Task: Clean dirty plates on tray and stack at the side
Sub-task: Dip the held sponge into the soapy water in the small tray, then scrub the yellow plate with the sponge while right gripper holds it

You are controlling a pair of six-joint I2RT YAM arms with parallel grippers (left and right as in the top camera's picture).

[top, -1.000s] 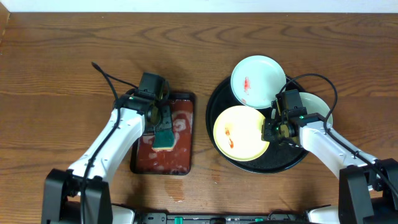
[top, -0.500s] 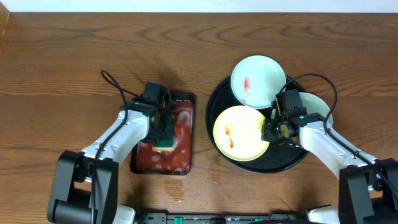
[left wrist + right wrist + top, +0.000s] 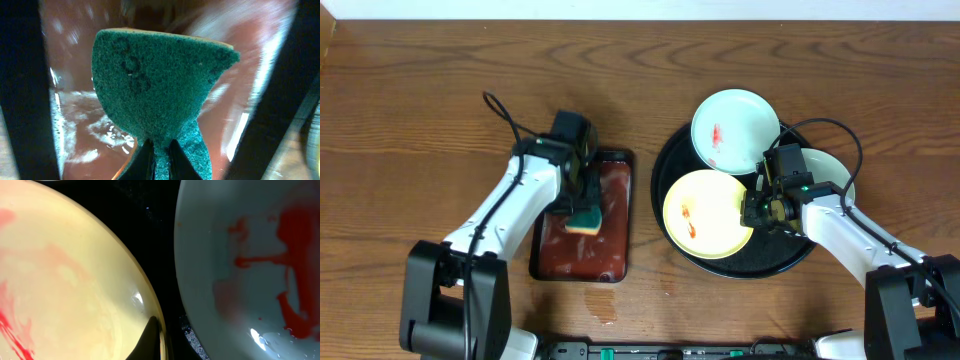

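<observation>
**Wet brown tray, one green sponge, dark wood**

A rectangular reddish-brown tray [image 3: 618, 262] lies on the dark wooden table [image 3: 420, 100]. The tray's floor is wet and glinting, with pale streaks across it (possibly suds, but the close view is too blurred to tell). A sponge [image 3: 585, 219] sits over the tray's upper half, showing a green scouring face and a yellow layer along its lower edge. Whether it touches the tray floor cannot be told. In the left wrist view its rough green face carries a faint dark mark. Just beyond the tray's lower edge, a small wet patch [image 3: 603, 312] darkens the wood.
</observation>
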